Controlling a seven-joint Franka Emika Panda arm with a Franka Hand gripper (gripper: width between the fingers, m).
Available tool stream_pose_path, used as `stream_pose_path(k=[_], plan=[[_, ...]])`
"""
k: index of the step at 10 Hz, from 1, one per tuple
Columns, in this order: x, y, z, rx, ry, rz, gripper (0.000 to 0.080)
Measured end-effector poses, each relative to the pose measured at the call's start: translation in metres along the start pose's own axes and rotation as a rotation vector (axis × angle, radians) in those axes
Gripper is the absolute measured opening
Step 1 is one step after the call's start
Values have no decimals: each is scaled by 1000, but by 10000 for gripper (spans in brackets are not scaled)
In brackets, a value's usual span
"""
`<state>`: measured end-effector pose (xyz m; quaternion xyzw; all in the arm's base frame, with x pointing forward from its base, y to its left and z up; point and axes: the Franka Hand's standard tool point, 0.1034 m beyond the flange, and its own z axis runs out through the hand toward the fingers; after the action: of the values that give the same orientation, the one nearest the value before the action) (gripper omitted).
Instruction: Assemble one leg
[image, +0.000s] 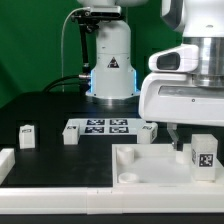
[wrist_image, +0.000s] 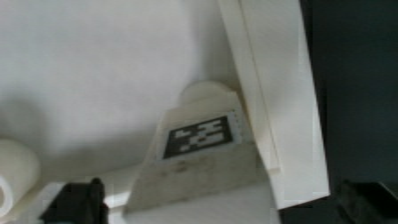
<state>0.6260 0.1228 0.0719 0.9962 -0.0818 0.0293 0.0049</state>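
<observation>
My gripper (image: 197, 138) hangs over the exterior view's right end of the large white tray-like piece (image: 135, 170). It is open around a leg (image: 205, 157), a small white block with a square tag, which stands upright at the tray's corner. In the wrist view the leg (wrist_image: 199, 150) fills the gap between the dark fingers (wrist_image: 80, 202) of my gripper (wrist_image: 199, 208) and lies beside the tray's raised wall (wrist_image: 270, 90). Whether the leg's foot touches the tray I cannot tell.
Three more legs stand on the black table (image: 40, 105): one at the left (image: 27, 135), one (image: 70, 133) and one (image: 150, 130) at either end of the marker board (image: 100, 127). The robot base (image: 110, 65) stands behind. A round recess (wrist_image: 11, 165) shows in the tray.
</observation>
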Motion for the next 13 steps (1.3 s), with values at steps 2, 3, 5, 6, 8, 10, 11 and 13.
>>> stream_pose_path(k=[2,3,5,6,8,10,11,13], plan=[[1,3,0,-12,1,-172,649],[1,3,0,-12,1,-141,649],[1,4,1,-12,1,-141,513],[1,4,1,-12,1,-141,374],[1,4,1,-12,1,-117,291],[1,4,1,-13,1,-68,291],[0,0,1,-16,8,110,291],[-1,0,1,-25,16,421,291]])
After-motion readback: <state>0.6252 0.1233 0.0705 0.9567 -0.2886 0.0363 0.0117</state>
